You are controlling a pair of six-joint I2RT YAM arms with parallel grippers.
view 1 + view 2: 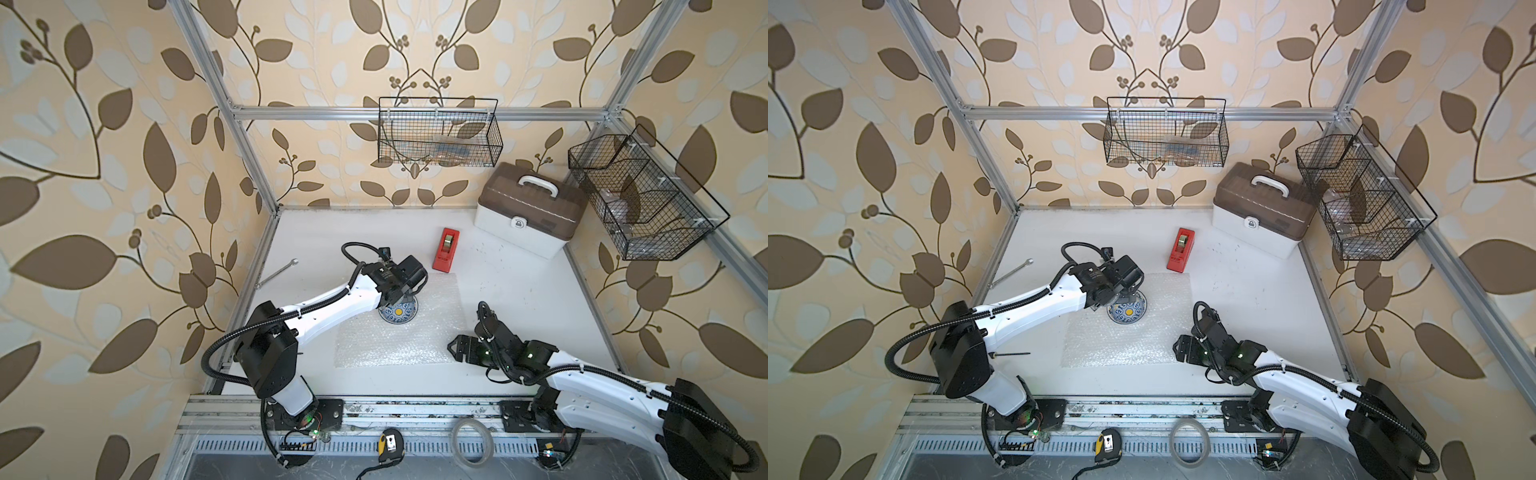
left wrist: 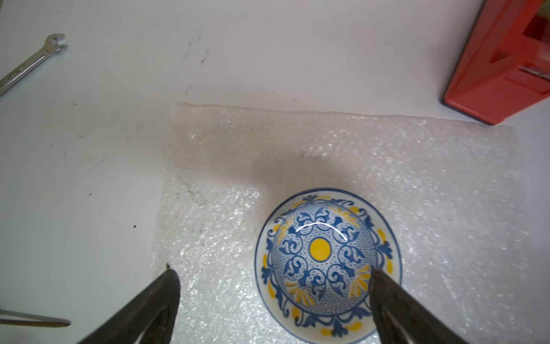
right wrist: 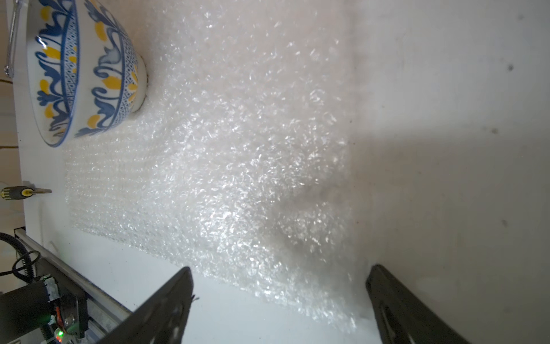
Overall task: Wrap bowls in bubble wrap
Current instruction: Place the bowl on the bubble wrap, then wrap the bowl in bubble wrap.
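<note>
Bowl, round white ceramic, blue-and-yellow patterned: set on clear square bubble wrap sheet, likely for folding. Left gripper parted above, empty; right gripper parted at sheet corner.

A red plastic tape dispenser stands ahead of the left fingers to one side, a silver metal spanner lies to the other.

Bowl white w/ blue scrollwork & yellow centre dot — bubble wrap clear-whitish, tape dispenser red.
</note>
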